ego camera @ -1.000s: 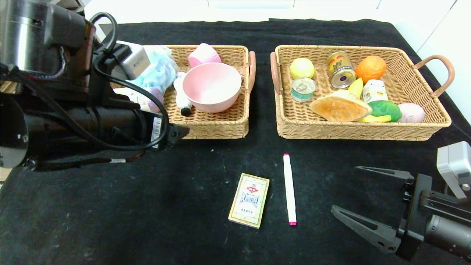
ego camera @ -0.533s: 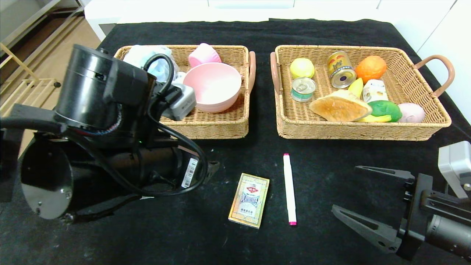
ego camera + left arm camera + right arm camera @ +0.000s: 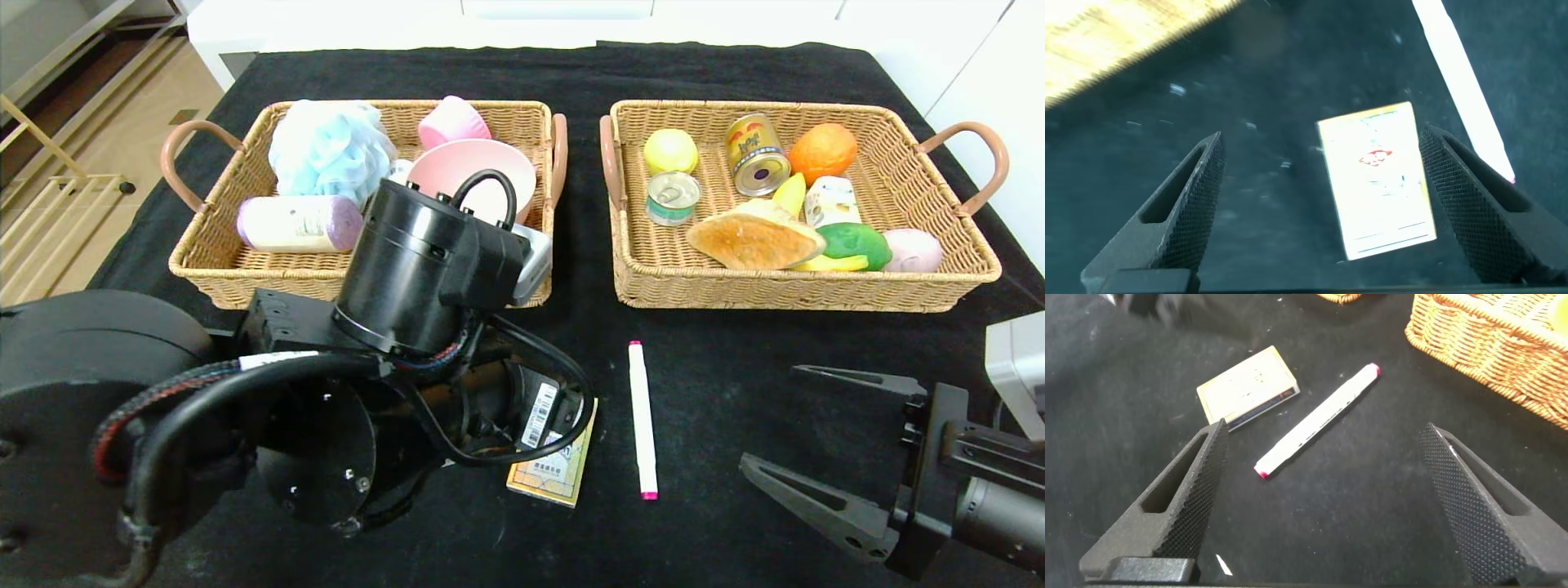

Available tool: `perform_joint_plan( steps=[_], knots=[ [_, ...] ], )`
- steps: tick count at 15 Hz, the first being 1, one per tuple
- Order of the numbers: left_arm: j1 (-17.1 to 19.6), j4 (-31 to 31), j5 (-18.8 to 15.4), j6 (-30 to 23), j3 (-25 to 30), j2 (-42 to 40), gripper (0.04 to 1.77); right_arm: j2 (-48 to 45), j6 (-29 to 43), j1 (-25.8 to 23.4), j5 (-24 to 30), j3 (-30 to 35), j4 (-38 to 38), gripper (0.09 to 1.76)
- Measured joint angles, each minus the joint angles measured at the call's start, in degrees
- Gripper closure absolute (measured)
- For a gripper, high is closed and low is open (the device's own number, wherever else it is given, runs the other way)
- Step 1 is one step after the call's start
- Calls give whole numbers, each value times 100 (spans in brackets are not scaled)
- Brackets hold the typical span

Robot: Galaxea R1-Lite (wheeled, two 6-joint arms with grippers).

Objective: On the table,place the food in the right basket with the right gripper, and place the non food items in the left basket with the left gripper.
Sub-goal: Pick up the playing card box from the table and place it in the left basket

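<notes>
- Right gripper (image 3: pixel 804 437) hangs low at the near right, fingers spread wide, empty.
- Left gripper (image 3: pixel 1323 200) hovers over the yellow-and-white card box (image 3: pixel 1378 177) on the black tabletop (image 3: pixel 718 367), fingers wide open, holding nothing.
- White marker with pink ends (image 3: pixel 642 418) lies just right of the box.
- Left wicker basket (image 3: pixel 457 282) and right wicker basket (image 3: pixel 784 290) stand farther back.

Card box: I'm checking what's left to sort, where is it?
On the table's near middle, the card box lies beside the marker, under the open left gripper.

Woven wicker baskets (image 3: pixel 816 286), matt black cloth table (image 3: pixel 735 359)
</notes>
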Motion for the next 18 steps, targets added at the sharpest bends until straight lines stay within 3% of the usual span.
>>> perform_joint_plan(
  steps=[9,18],
  knots=[
    [-306,-11,-30,-168,96,367,10,-69,-7,5,4,-4,0,14],
    [-373,-11,13,-189,62,557,9,-105,-30,11,9,5,22,14]
  ],
)
